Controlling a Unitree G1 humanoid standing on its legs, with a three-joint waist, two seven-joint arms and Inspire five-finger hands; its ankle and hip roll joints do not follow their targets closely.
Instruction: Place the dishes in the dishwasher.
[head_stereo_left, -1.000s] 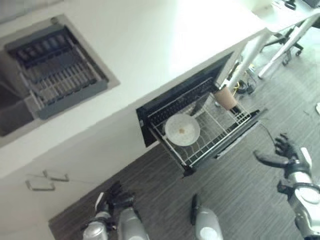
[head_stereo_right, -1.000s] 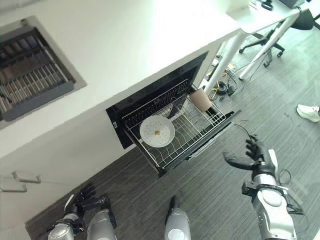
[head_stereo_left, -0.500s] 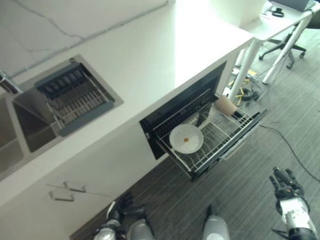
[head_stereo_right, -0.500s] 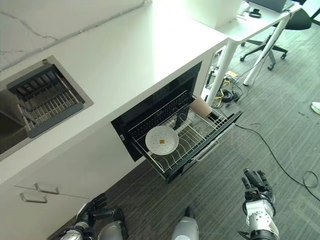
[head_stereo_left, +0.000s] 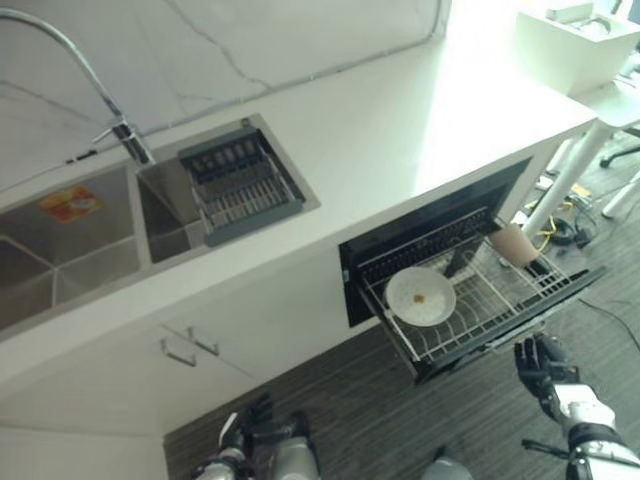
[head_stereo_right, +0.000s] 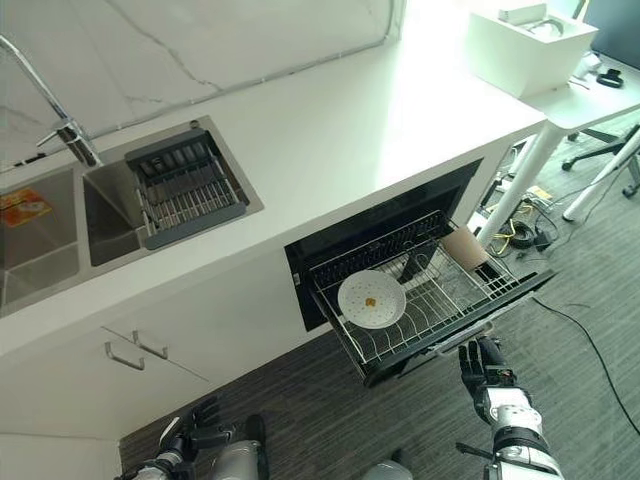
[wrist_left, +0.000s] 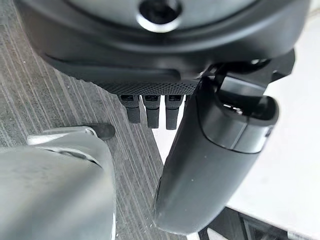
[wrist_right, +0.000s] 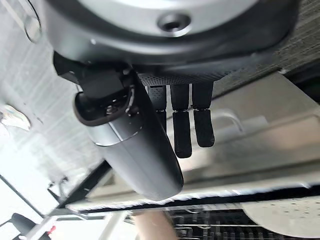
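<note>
Two dishes sit in the pulled-out dishwasher rack (head_stereo_right: 430, 300): a white plate (head_stereo_right: 371, 299) lying toward the rack's 9 o'clock side, with a small orange speck at its middle, and a tan cup (head_stereo_right: 463, 248) tipped on its side at the rack's 2 o'clock corner, well apart from the plate. The wire rack juts out past the white cabinet face beneath the counter (head_stereo_right: 330, 120), its front rail forming the outermost edge over the grey striped floor (head_stereo_right: 580, 400). The right hand (head_stereo_right: 484, 366) hangs just off that front rail, at about 5 o'clock from the plate — its fingers (wrist_right: 182, 125) are straight and lie side by side, holding nothing, with the rack's pale front edge close past their tips in the right wrist view. Open floor stretches from the rack's front out toward 3 and 4 o'clock, up to the white desk legs (head_stereo_right: 515, 185) and the tangle of cords beside them. The left hand (head_stereo_right: 190, 432) hangs low at 7 o'clock, near the cabinet base; in its wrist view the fingers (wrist_left: 150, 110) point down, loosely relaxed and empty. On the counter, at 10 o'clock from the rack, a double sink (head_stereo_right: 50, 240) holds a grey drying basket (head_stereo_right: 185, 185) in its nearer basin, with a curved tap (head_stereo_right: 55, 110) behind — a white box (head_stereo_right: 525, 45) stands at the counter's far end.
</note>
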